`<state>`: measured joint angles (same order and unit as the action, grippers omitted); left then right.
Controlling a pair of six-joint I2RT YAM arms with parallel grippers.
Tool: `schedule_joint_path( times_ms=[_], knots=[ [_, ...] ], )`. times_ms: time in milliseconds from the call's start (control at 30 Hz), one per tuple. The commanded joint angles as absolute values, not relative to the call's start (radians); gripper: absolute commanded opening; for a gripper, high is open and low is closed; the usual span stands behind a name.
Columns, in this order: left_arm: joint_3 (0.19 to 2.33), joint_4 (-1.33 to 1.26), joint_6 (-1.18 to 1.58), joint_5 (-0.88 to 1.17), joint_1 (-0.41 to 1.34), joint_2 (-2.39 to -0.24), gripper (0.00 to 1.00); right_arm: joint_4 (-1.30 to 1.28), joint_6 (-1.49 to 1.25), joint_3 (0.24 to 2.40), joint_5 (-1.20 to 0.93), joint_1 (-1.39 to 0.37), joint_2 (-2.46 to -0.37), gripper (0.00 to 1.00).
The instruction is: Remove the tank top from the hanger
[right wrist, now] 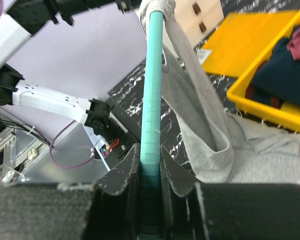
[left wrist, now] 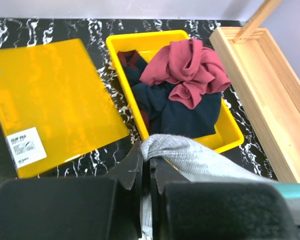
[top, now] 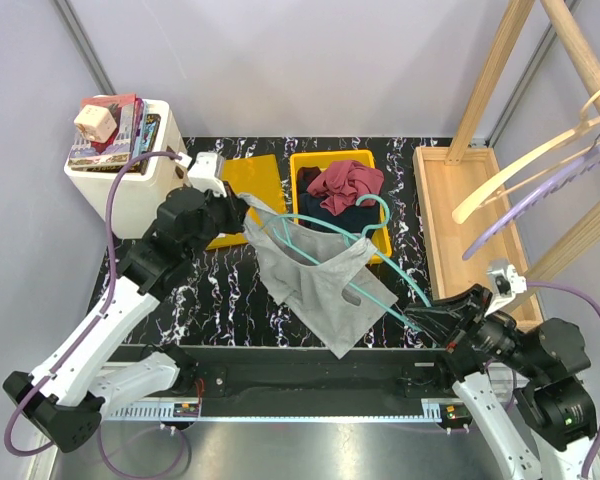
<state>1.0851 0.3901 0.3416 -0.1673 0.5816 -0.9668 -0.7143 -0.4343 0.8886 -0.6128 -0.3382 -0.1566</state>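
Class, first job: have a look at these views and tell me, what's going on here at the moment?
The left gripper is shut on a bunched edge of the grey tank top, holding it up above the marbled table. The right gripper is clamped on one end of the teal hanger. The tank top is still draped over the hanger between the two arms, so it is not off yet. A yellow bin of other clothes sits behind.
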Motion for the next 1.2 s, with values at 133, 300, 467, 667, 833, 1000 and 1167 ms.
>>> schedule_joint_path(
  times_ms=[133,300,467,667,833,1000,1167],
  knots=[
    [1.039,0.367,0.38,-0.143,0.558,-0.95,0.0,-0.473,-0.497,0.878,-0.534,-0.337,-0.084,0.0],
    [1.028,0.354,0.387,-0.08,0.557,-0.946,0.04,-0.299,-0.575,0.815,-0.468,-0.337,-0.138,0.0],
    [1.04,0.359,0.383,-0.046,0.557,-0.901,0.46,-0.072,-0.61,0.749,-0.494,-0.337,-0.313,0.0],
    [1.0,0.264,0.441,0.236,0.558,-0.763,0.95,0.176,-0.652,0.698,-0.589,-0.337,-0.468,0.0],
    [0.94,0.01,0.65,0.435,0.558,-0.752,0.99,0.281,-0.672,0.654,-0.646,-0.337,-0.534,0.0],
    [0.924,-0.126,0.81,0.378,0.558,-0.831,0.99,0.408,-0.703,0.597,-0.715,-0.337,-0.551,0.0],
    [0.867,-0.345,1.011,0.298,0.558,-0.879,0.99,0.437,-0.686,0.543,-0.742,-0.341,-0.537,0.0]
  ],
)
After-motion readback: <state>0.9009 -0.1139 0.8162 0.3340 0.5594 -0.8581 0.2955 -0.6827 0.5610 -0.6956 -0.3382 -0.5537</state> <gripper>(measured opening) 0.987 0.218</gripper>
